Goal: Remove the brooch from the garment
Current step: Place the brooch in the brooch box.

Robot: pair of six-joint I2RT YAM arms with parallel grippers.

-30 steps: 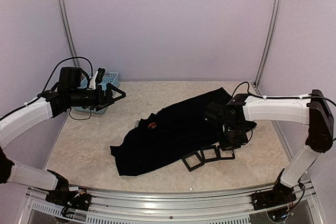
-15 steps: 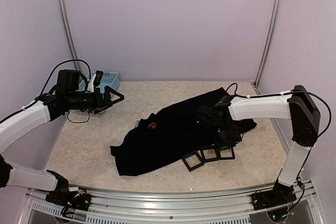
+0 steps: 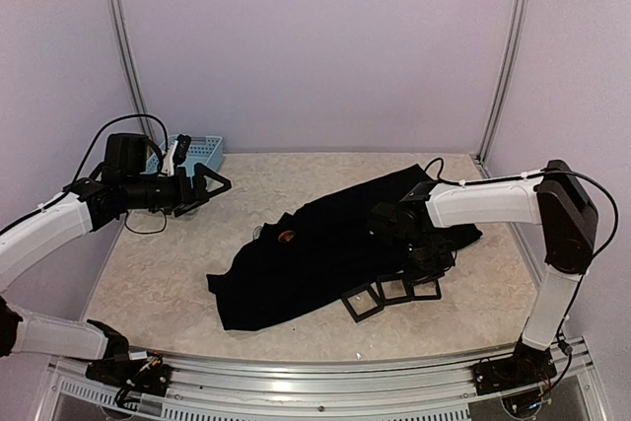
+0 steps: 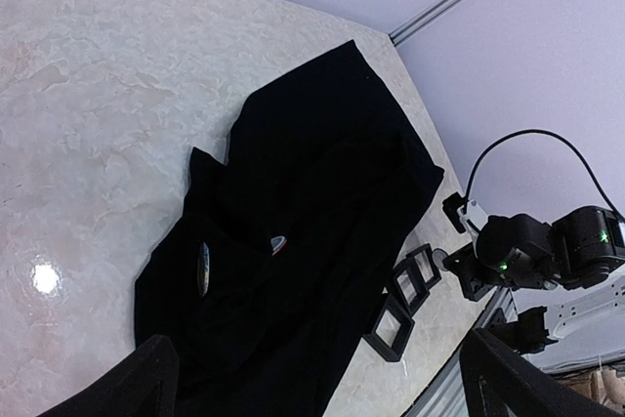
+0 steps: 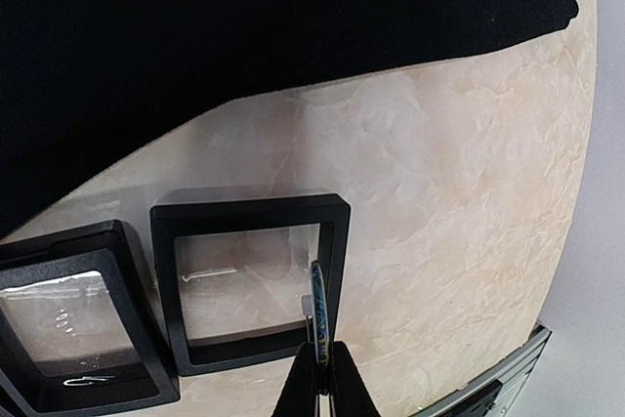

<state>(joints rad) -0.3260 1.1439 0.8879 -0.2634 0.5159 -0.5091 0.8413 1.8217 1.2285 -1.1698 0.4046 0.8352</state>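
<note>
The black garment (image 3: 325, 244) lies crumpled across the middle of the table, also seen in the left wrist view (image 4: 312, 183) and the right wrist view (image 5: 244, 26). My right gripper (image 3: 426, 265) (image 5: 319, 363) is shut on a thin blue-patterned brooch (image 5: 317, 314), held edge-on just above a black square frame (image 5: 249, 280). A small reddish brooch (image 3: 287, 236) (image 4: 278, 243) and another disc (image 4: 203, 269) sit on the garment. My left gripper (image 3: 219, 182) (image 4: 320, 344) hangs open and empty in the air, well left of the garment.
Three black square frames (image 3: 362, 301) (image 3: 396, 289) (image 3: 426, 289) lie by the garment's near edge. A light-blue basket (image 3: 202, 150) stands at the back left behind the left arm. Metal rails run along the table's front edge.
The right arm has shifted a little and kept its gripper over the frames, then nearly settled. The left gripper has drifted slightly left and stays open.
</note>
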